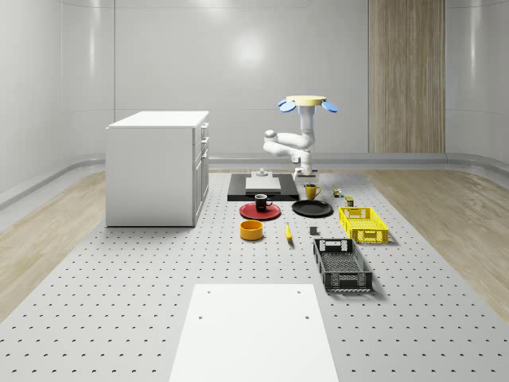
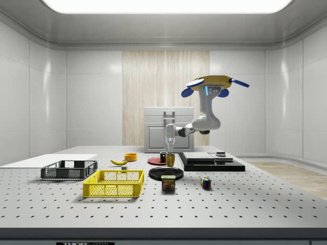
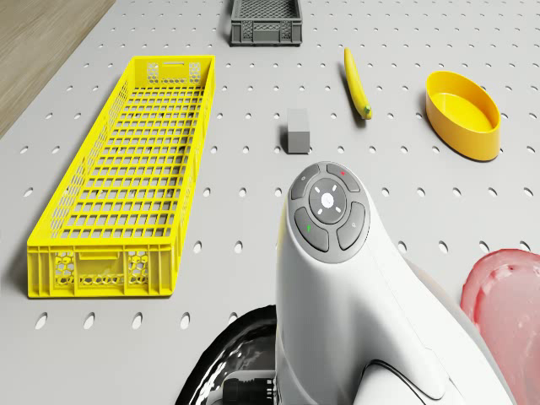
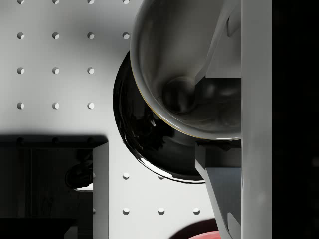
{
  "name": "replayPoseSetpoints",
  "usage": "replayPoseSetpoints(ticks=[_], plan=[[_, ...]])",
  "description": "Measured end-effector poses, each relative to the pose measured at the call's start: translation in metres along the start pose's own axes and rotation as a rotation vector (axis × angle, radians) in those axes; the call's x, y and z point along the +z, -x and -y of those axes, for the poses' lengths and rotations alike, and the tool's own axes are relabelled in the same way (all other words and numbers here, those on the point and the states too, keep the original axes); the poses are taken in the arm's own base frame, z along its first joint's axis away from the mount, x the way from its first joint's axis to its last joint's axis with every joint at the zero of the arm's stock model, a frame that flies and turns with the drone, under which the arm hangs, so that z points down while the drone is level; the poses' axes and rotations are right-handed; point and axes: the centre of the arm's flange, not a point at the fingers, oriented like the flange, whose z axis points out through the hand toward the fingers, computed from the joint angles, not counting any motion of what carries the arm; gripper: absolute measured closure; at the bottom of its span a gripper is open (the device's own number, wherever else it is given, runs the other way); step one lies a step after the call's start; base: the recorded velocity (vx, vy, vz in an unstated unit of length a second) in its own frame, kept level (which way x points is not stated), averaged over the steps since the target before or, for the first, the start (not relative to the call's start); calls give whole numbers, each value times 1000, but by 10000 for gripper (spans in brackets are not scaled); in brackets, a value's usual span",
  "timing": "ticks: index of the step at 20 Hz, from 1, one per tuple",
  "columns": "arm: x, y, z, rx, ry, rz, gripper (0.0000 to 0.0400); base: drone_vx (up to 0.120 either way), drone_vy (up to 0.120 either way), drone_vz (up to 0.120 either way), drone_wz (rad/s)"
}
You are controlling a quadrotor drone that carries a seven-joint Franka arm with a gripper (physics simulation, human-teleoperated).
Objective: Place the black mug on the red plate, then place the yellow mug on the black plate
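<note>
The drone (image 1: 306,102) hovers over the far side of the table (image 1: 159,318), and its arm (image 2: 202,124) bends down to the black plate (image 1: 312,209). If the drone wobbles or drifts, the arm swings with it, and the yellow mug (image 2: 170,160) can bump the plate or come down off to 1 side. In the wrist view the mug does not sit over the middle of the plate (image 4: 144,144); it covers 1 side of it and reaches past the rim. So if the mug is let go here, I think it may land on the rim, tip over and roll onto the table. The gripper (image 2: 170,149) is closed on the mug's wall, with 1 of its 2 fingers (image 4: 256,74) outside and the other seeming to go inside, so the hold is thin and a jolt may make the mug slip or turn. In the side view the mug seems to hang just above the plate, but I cannot tell if it touches. The mug is small, round and yellow, upright, and looks empty and shiny inside. The black mug (image 1: 261,202) stands upright on the red plate (image 1: 260,212), so step 1 looks done.
</note>
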Motion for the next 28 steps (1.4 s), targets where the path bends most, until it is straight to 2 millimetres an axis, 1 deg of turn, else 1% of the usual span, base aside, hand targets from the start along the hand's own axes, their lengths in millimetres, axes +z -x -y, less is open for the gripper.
replayPoseSetpoints(ticks=[19, 20, 21, 22, 23, 25, 28], plan=[[56, 0, 0, 0, 0, 0, 290, 0, 0, 0, 0], [58, 0, 0, 0, 0, 0, 246, 0, 0, 0, 0], [59, 0, 0, 0, 0, 0, 191, 0, 0, 0, 0], [60, 0, 0, 0, 0, 0, 149, 0, 0, 0, 0], [59, 0, 0, 0, 0, 0, 116, 0, 0, 0, 0], [55, 0, 0, 0, 0, 0, 70, 0, 0, 0, 0], [44, 0, 0, 0, 0, 0, 33, 0, 0, 0, 0]])
